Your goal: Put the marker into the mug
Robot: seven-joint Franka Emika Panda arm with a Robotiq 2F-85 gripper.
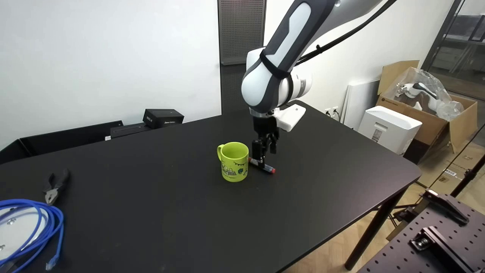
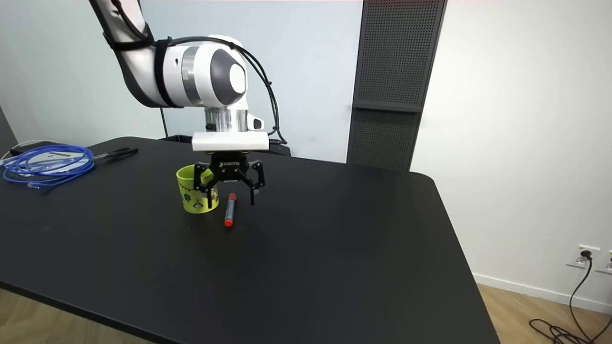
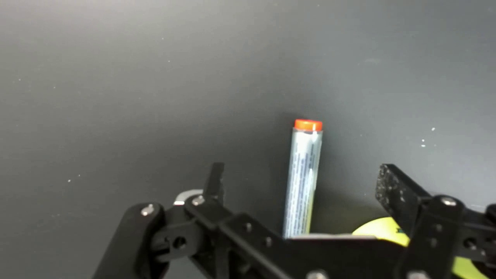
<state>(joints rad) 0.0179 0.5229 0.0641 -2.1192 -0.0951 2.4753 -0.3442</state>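
Observation:
The marker (image 1: 268, 168) is a slim dark stick with red ends, lying flat on the black table beside the mug. It also shows in an exterior view (image 2: 230, 211) and the wrist view (image 3: 304, 178), where the gripper body hides its near end. The yellow-green mug (image 1: 235, 167) stands upright, also in an exterior view (image 2: 193, 193); only a sliver shows in the wrist view (image 3: 381, 228). My gripper (image 2: 231, 205) points down, open and empty, also seen in the wrist view (image 3: 301, 166). Its fingers are apart on either side of the marker; one finger is close to the mug.
Pliers (image 1: 56, 187) and a coiled blue cable (image 1: 57, 220) on a pale disc lie at one end of the table (image 1: 182, 212). Black boxes (image 1: 163, 118) stand along the far edge. The pliers (image 2: 119, 152) and cable (image 2: 52, 165) show in both exterior views.

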